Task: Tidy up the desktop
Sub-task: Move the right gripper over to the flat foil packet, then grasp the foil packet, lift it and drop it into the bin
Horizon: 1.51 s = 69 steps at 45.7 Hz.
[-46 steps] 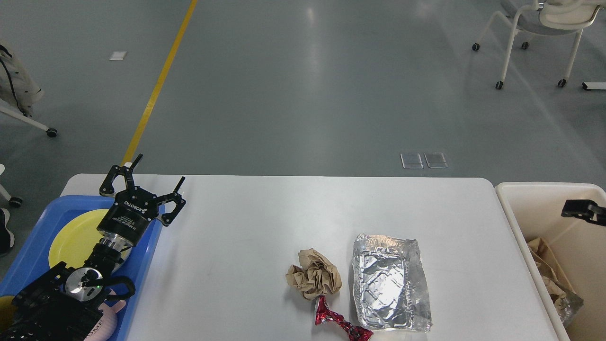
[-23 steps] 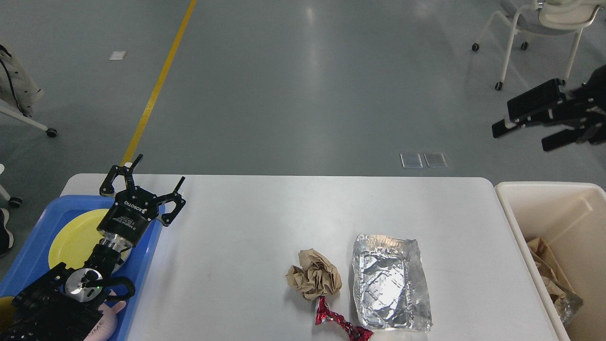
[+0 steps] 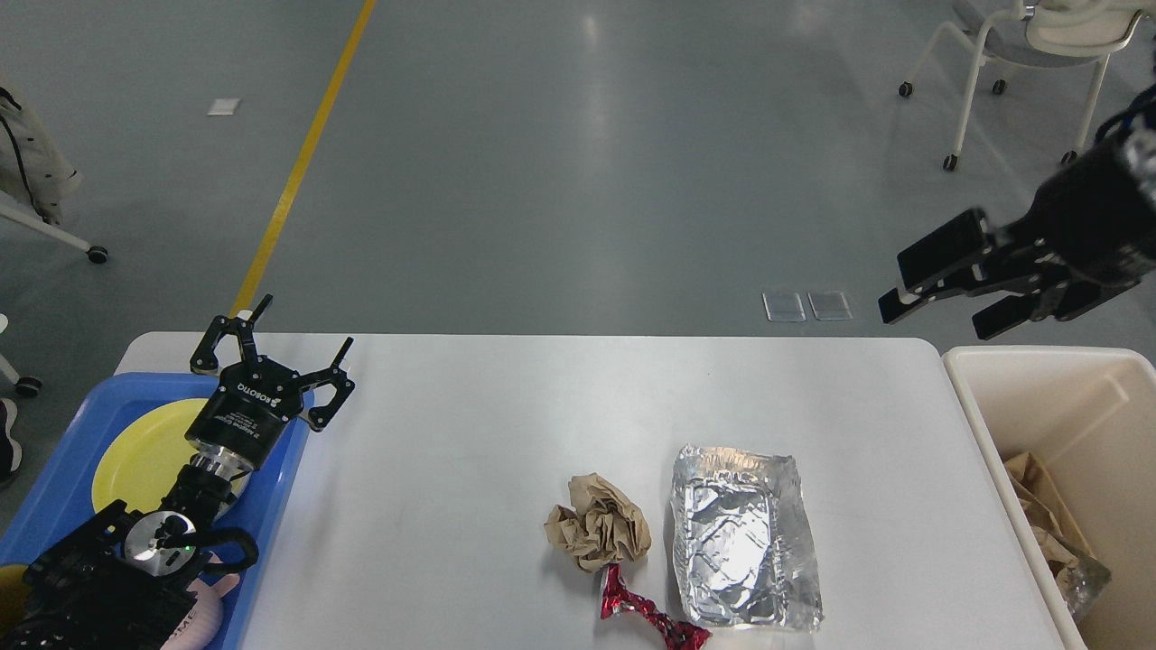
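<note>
The white desktop [image 3: 470,424] fills the lower view. On it, front centre, lie a crumpled brown paper ball [image 3: 599,524], a red foil wrapper [image 3: 650,621] and a flattened silver foil tray [image 3: 742,539]. My left gripper [image 3: 280,350] is open and empty above the desktop's far left corner, over the edge of the blue tray [image 3: 54,487]. My right gripper [image 3: 939,293] is open and empty, held in the air past the desktop's far right corner, above and left of the cream bin [image 3: 993,415].
The blue tray holds a yellow plate [image 3: 144,447] and a pink item [image 3: 203,609]. The cream bin holds crumpled brown paper and foil [image 3: 1057,542]. A white wheeled chair [image 3: 1030,54] stands far right. A yellow floor line [image 3: 302,153] runs behind.
My right arm rose out of the cream bin, then came left and a little lower toward the desktop's far right corner, fingers open. The left arm and the litter have not moved.
</note>
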Each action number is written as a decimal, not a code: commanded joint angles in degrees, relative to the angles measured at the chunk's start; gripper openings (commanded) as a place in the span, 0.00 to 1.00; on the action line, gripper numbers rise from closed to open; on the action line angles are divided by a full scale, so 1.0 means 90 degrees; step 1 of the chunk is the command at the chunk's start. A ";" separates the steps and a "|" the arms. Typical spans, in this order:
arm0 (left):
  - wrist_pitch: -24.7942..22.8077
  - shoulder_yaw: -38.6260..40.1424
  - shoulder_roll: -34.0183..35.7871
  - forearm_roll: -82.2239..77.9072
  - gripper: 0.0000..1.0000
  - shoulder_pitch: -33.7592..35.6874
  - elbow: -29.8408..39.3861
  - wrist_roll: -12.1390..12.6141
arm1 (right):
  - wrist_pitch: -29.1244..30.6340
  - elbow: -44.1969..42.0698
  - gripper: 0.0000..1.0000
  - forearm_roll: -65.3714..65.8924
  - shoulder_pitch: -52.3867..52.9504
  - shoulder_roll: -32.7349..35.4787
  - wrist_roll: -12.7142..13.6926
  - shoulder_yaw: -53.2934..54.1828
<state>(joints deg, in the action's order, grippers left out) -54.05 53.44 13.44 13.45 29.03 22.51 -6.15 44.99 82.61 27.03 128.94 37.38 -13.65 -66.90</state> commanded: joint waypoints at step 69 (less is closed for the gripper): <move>0.0000 -0.0010 0.0000 0.0000 0.99 0.0007 -0.0002 0.0000 | -0.4930 -0.1552 0.31 -0.1499 -0.5977 -0.2562 0.0990 0.0666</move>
<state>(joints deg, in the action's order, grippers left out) -54.05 53.35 13.45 13.45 29.10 22.50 -6.15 0.71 68.70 13.43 75.34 14.39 -4.74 -60.87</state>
